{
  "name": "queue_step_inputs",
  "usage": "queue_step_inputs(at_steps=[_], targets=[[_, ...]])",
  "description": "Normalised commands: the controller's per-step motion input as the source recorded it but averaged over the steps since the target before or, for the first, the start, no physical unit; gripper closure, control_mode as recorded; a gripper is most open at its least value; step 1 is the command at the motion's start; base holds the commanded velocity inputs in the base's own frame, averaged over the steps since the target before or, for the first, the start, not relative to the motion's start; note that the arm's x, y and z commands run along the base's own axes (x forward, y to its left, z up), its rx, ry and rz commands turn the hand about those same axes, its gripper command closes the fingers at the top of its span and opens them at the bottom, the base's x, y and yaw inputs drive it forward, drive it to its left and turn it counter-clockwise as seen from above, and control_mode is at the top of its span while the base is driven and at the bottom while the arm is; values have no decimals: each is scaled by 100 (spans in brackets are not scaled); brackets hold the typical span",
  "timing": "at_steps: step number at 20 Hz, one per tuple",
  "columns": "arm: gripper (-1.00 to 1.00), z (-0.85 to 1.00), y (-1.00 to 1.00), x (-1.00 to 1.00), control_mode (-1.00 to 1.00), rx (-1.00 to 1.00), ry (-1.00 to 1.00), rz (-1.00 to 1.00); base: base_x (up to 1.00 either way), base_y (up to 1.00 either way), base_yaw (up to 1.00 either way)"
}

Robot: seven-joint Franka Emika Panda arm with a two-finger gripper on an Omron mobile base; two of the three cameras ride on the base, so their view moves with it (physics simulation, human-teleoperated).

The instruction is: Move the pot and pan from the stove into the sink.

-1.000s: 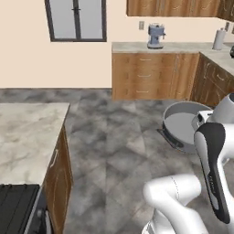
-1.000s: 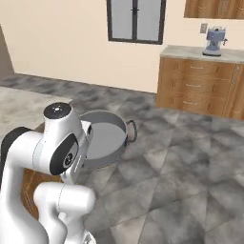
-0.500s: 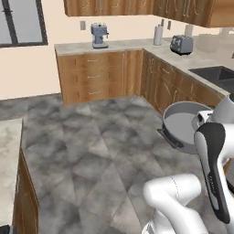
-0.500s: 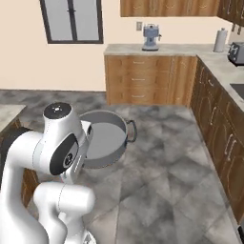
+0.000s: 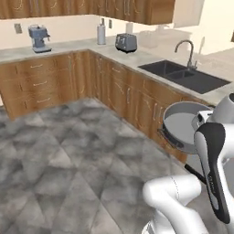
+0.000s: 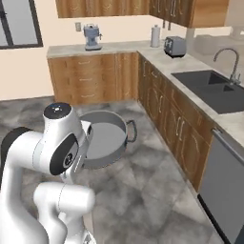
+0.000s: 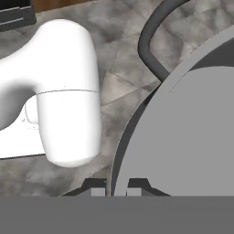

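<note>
Gripper (image 7: 118, 186) clenched on the pot (image 6: 104, 138) rim, pot tilted above the floor (image 5: 59, 164), sink (image 5: 185, 75) in the tabletop (image 5: 151, 57) beyond

Marble counter (image 5: 137, 57): sink (image 5: 185, 75), toaster (image 5: 125, 42), coffee machine (image 5: 39, 38), paper towel roll (image 5: 101, 34).

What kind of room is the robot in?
A kitchen, it looks like. There is a sink with a curved faucet, a toaster on the counter, and wooden cabinets all around.
</note>
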Motion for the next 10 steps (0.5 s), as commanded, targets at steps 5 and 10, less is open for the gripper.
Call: queue_step_inputs(at_steps=[5, 10], targets=[[100, 0, 0, 0, 100, 0, 0, 0, 0, 0, -50], [100, 0, 0, 0, 100, 0, 0, 0, 0, 0, -50]])
